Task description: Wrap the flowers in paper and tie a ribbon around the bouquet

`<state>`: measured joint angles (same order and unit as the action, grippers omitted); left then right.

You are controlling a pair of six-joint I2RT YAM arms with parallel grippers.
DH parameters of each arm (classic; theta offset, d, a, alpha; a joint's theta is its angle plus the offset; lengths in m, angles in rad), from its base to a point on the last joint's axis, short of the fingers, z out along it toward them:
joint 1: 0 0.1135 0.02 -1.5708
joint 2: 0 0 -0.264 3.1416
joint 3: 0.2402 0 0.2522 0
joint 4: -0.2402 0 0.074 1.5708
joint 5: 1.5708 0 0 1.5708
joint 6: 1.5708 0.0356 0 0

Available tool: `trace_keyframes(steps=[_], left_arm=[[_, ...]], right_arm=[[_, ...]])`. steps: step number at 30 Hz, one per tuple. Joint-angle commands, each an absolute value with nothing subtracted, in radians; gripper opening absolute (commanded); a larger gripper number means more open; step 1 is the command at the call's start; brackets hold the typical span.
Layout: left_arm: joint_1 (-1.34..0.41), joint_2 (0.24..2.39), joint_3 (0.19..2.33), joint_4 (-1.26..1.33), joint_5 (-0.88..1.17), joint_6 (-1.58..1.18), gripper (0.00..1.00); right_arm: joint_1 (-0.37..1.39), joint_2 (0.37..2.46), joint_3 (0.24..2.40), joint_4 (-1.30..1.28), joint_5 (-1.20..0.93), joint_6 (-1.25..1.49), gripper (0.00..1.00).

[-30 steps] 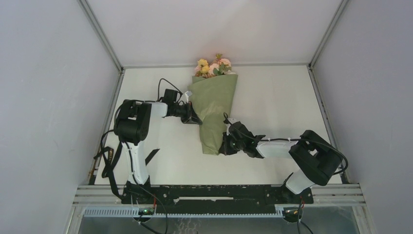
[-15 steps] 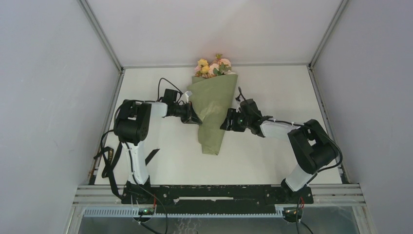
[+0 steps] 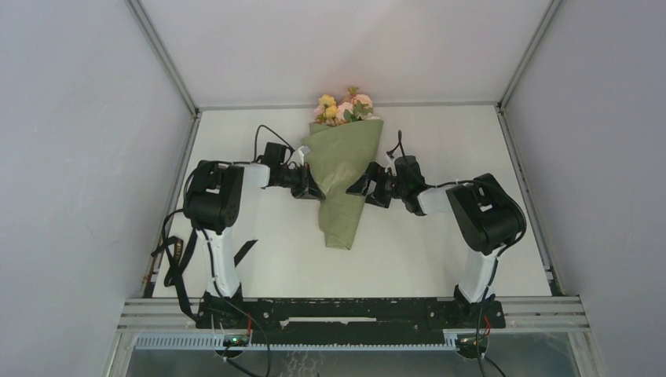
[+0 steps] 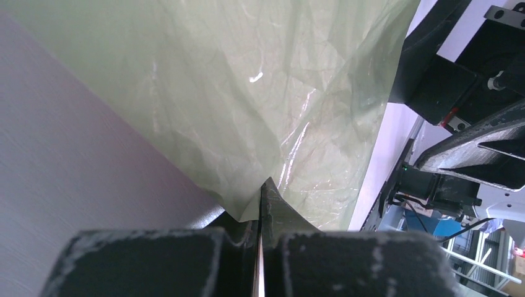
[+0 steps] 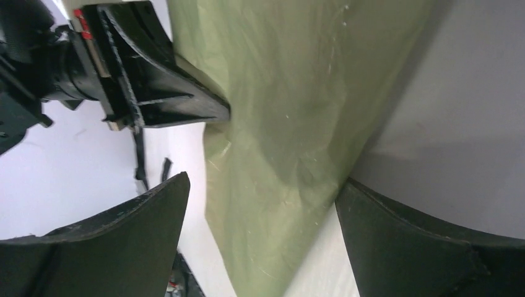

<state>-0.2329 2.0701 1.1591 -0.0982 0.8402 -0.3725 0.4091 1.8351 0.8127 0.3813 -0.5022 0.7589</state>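
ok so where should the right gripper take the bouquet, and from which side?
Mid-cone, right edge, coming in level from the right. The bouquet lies flat, tip toward the arms, flowers at the wide far end. The left gripper pinches the left edge there; the open right gripper faces the opposite edge, likely a balanced hold.

Left pincer (image 4: pixel 260 232) at bottom edge, 2 dark fingers pressed together, pinching fold of paper (image 4: pixel 260 93). Olive, crinkled, glossy, filling upper centre. Pale grey desk (image 4: pixel 74 154) at left. Right pincer (image 4: pixel 405 130) beyond paper's right edge, black fingers spread apart.
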Motion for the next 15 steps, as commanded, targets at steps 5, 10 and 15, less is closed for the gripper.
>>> trace_keyframes(steps=[5, 10, 15], left_arm=[[-0.230, 2.108, 1.204, -0.153, 0.749, -0.321, 0.00], [-0.230, 2.109, 1.204, -0.155, 0.753, -0.324, 0.00], [-0.230, 2.109, 1.203, -0.155, 0.753, -0.324, 0.00]], right_arm=[[0.446, 1.950, 0.729, 0.583, -0.551, 0.956, 0.96], [0.495, 1.981, 0.702, 0.701, -0.562, 1.019, 0.95], [0.504, 2.016, 0.702, 0.805, -0.557, 1.069, 0.84]])
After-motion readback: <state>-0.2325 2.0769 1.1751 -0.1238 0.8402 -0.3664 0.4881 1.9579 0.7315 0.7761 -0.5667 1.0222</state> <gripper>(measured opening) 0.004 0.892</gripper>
